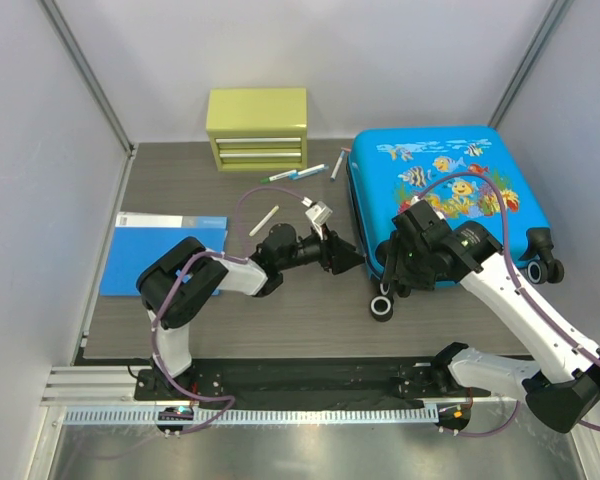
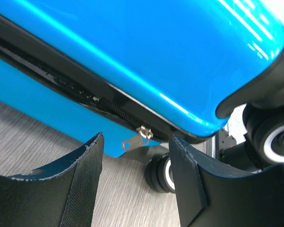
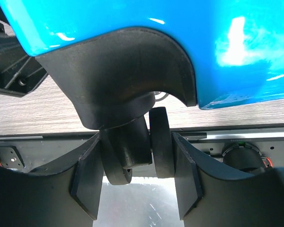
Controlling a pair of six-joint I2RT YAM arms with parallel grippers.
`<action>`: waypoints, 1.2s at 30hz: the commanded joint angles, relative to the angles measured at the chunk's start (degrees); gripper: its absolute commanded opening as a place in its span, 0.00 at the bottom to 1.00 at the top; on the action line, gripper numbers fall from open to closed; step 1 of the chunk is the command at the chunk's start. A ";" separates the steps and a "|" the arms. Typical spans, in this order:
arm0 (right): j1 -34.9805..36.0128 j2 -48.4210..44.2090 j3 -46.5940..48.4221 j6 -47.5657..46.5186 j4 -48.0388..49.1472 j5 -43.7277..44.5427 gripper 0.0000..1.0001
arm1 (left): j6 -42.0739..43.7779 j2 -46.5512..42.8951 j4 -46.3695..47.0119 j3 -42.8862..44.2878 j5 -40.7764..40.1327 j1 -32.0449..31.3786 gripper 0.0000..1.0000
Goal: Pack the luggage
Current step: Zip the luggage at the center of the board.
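The luggage (image 1: 450,190) lies closed at the right of the table, a bright-blue hard shell with fish print. My left gripper (image 1: 342,256) is open at its left side. In the left wrist view the gripper (image 2: 136,144) has its jaws apart below the black zipper line, with the silver zipper pull (image 2: 131,140) hanging between the fingertips, untouched. My right gripper (image 1: 392,285) is at the near-left corner. In the right wrist view the gripper (image 3: 137,139) is shut on the black twin wheel (image 3: 159,142) under the blue shell (image 3: 217,47).
A yellow-green drawer box (image 1: 257,128) stands at the back. A flat blue folder (image 1: 165,252) lies at the left. Several pens (image 1: 295,174) lie between the box and the luggage, and one white pen (image 1: 264,220) lies near the left arm. More luggage wheels (image 1: 545,268) stick out at the right.
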 commanded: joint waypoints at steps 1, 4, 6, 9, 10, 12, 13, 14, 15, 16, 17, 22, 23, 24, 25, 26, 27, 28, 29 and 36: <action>-0.67 -2.76 2.64 8.55 -10.87 -1.22 0.04 | 2.84 -0.62 7.67 -2.98 1.58 0.28 0.58; -0.67 -2.32 2.73 8.55 -11.05 -1.22 0.04 | 4.24 -1.33 7.68 -4.74 1.67 0.36 0.58; -0.58 -2.14 2.73 8.55 -11.05 -1.40 0.04 | 4.68 -0.81 7.68 -4.49 1.50 0.27 0.58; -0.67 -2.05 2.81 8.81 -10.44 -1.75 0.04 | 5.30 0.25 7.33 -3.17 1.24 0.19 0.57; -0.58 -1.88 2.82 8.72 -10.35 -1.75 0.04 | 5.65 0.43 7.33 -2.90 1.06 0.19 0.57; -0.67 -1.61 2.82 8.55 -10.35 -1.84 0.04 | 5.83 1.04 7.24 -1.94 0.53 0.10 0.57; -0.67 -1.53 2.82 8.55 -10.35 -1.75 0.04 | 6.00 1.65 7.07 -1.59 0.36 -0.08 0.56; -0.67 -1.44 2.82 8.46 -10.35 -1.84 0.04 | 6.18 2.09 6.89 -0.80 0.09 -0.42 0.56; -0.67 -1.35 2.73 8.37 -10.17 -2.10 0.04 | 6.27 2.53 6.81 -0.36 0.09 -0.60 0.56; -0.67 -1.18 2.73 8.37 -10.17 -2.10 0.04 | 6.27 3.23 6.54 0.08 0.09 -0.87 0.56; -0.67 -1.09 2.73 8.20 -10.09 -2.02 0.04 | 6.09 3.59 6.63 0.78 0.09 -1.30 0.56; -0.67 -0.82 2.99 7.85 -9.91 -2.10 0.04 | 5.74 4.65 6.54 1.58 0.00 -2.19 0.53; -0.67 -0.91 2.90 7.93 -10.00 -2.10 0.04 | 5.65 4.73 6.45 1.76 0.00 -2.27 0.52; -0.67 -0.91 2.73 7.93 -10.00 -2.10 0.04 | 5.56 4.82 6.37 1.84 0.09 -2.27 0.51; -0.67 -1.00 2.55 7.93 -9.91 -2.19 0.04 | 5.56 4.82 6.37 2.02 0.00 -2.36 0.51; -0.67 -1.00 2.38 7.93 -9.82 -2.36 0.04 | 5.56 5.26 6.28 2.54 -0.17 -2.45 0.50; -0.67 -1.08 2.03 7.93 -9.39 -2.54 0.04 | 5.56 5.44 6.02 2.90 -0.35 -2.45 0.49; -0.67 -1.09 1.94 7.93 -9.29 -2.80 0.04 | 5.56 5.79 5.75 3.25 -0.52 -2.45 0.47; -0.67 -1.09 2.02 7.93 -9.12 -2.81 0.04 | 5.56 6.31 5.49 4.12 -0.53 -2.54 0.47; -0.67 -1.35 2.02 8.11 -9.12 -2.89 0.04 | 5.56 7.98 4.78 6.33 -0.44 -2.63 0.48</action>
